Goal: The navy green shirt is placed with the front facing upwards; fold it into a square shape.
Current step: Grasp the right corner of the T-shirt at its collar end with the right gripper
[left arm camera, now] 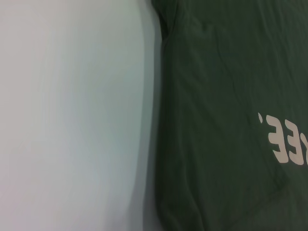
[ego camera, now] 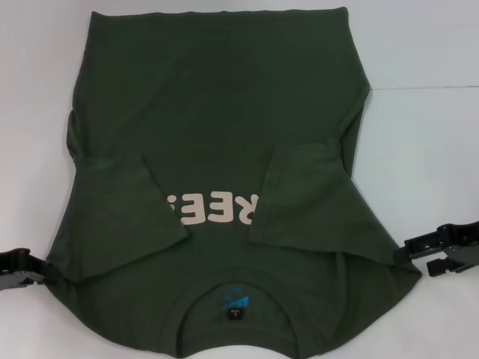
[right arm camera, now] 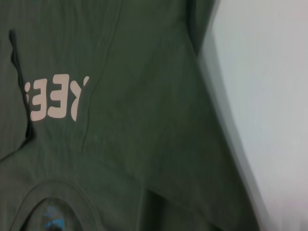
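The navy green shirt (ego camera: 224,112) lies flat on the white table, collar (ego camera: 236,288) nearest me and hem at the far side. Both sleeves are folded inward over the chest: one (ego camera: 123,217) on the left, one (ego camera: 307,202) on the right, partly covering the cream lettering (ego camera: 213,209). My left gripper (ego camera: 41,271) is at the shirt's left shoulder edge, low on the table, fingers nearly closed. My right gripper (ego camera: 415,256) is at the right shoulder edge, open. The wrist views show the shirt (left arm camera: 231,96) (right arm camera: 120,72) and its side edges, with no fingers in them.
The white table (ego camera: 419,134) extends on both sides of the shirt, with a faint seam (ego camera: 426,86) at the right. A black tag (ego camera: 236,310) and blue print sit inside the collar. The shirt's near edge runs past the picture's lower edge.
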Motion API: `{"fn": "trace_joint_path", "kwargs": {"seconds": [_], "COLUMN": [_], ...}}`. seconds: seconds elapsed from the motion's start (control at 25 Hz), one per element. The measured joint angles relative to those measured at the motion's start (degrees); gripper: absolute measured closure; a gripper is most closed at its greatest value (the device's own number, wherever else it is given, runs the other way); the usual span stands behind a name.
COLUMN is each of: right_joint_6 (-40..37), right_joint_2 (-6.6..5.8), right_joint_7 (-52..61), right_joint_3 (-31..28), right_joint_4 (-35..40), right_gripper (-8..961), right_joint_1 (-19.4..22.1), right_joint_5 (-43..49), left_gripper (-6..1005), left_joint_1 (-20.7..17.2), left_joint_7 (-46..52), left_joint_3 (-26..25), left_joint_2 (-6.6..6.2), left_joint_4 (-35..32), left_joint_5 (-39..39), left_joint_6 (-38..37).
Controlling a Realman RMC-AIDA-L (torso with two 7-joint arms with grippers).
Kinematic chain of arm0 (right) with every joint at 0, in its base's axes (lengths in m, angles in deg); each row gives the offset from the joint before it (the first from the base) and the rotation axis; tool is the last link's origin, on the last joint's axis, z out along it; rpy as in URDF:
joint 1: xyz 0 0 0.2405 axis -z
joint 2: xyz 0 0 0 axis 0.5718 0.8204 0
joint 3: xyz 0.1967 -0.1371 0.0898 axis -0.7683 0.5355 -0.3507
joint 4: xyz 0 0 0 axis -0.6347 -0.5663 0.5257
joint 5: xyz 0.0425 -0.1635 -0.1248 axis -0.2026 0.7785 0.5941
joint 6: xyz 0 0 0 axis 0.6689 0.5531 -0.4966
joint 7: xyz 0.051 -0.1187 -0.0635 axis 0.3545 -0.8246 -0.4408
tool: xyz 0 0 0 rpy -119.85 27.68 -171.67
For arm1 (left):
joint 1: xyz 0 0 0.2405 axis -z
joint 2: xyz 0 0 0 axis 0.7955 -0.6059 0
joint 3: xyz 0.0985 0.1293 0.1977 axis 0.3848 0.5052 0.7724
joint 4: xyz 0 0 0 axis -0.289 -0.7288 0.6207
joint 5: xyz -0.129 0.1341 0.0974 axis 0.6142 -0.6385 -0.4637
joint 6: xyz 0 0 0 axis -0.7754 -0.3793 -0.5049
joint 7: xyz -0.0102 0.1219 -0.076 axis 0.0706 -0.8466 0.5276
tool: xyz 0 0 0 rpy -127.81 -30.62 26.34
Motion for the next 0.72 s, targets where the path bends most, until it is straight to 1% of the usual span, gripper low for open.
{"fn": "trace_joint_path", "kwargs": {"seconds": [0.32,0.72], "right_joint_6": [0.58,1.43], "right_joint_2": [0.78,0.98], "right_joint_7": [-0.02,0.14], "right_joint_3": [0.47,1.43], "right_joint_4": [-0.38,-0.48], "right_gripper": [58,58], "right_joint_1": [-0.11,0.13], "right_joint_5": [0.05,0.24], "left_gripper": [965,964], "left_joint_1": [0.04,0.05], "left_joint_7": [-0.02,-0.05], "left_joint_3": [-0.07,-0.07], "left_joint_2": [0.00,0.00], "left_joint_4": [0.00,-0.04], "left_joint_5": [0.19,0.19], "left_joint_6": [0.01,0.01]}}
